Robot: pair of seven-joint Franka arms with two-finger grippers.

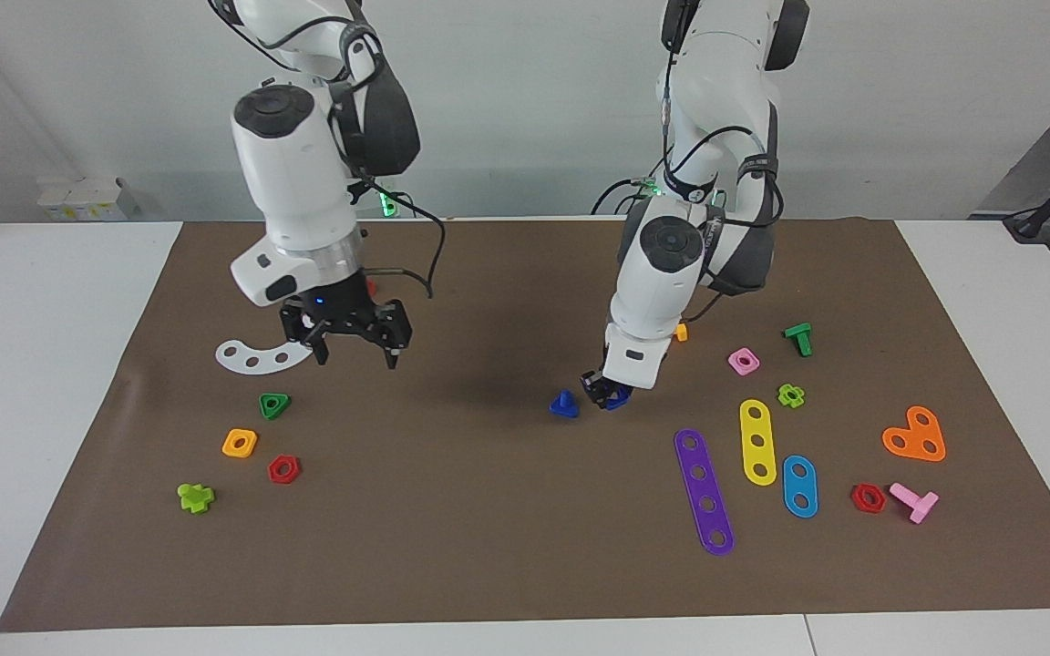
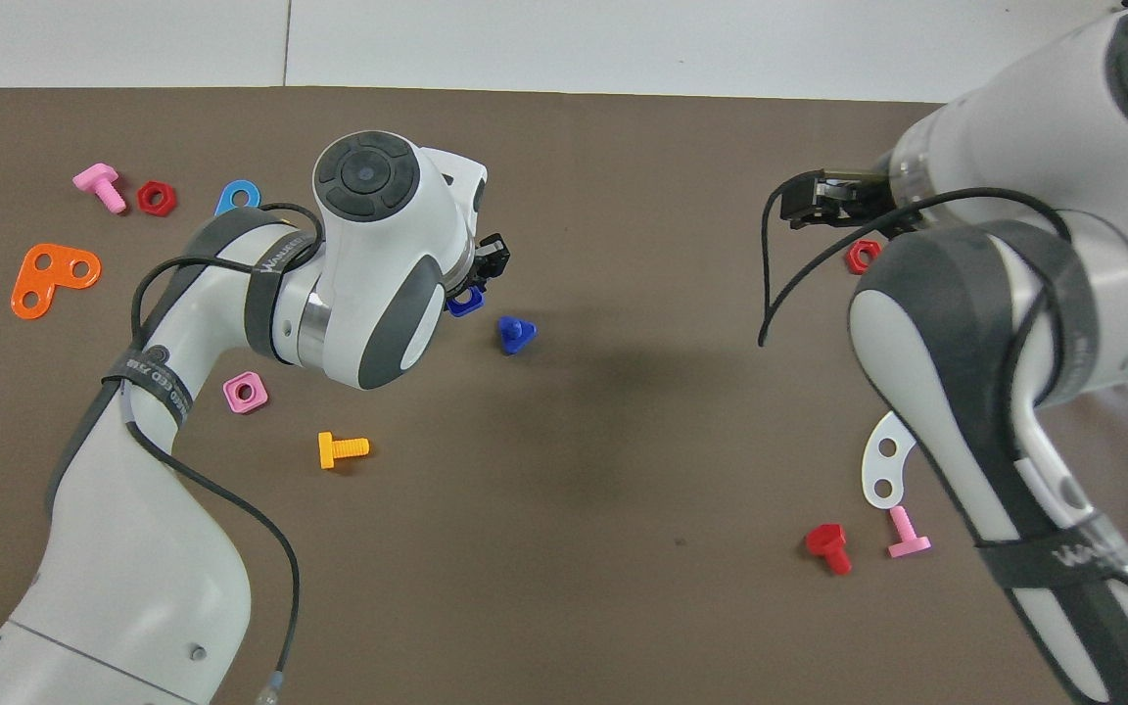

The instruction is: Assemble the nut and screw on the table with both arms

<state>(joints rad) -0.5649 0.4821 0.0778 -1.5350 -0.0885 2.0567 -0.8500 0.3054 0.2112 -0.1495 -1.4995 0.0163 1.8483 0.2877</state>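
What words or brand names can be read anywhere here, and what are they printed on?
"WANJEED": white print on the upper black strap around the left arm; the characters after it are too blurred to read.
"WANJ": on the black band around the right arm; the rest is unreadable.
The brown mat shows no print.

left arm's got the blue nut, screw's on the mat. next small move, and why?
Probably: shift the left end effector, shut on the dark-blue square plastic nut, sideways until the nut's hole is over the dark-blue triangular-headed plastic screw. The screw sits head-down, stem up, on the brown mat just beside the nut. The right end effector hangs open, empty.
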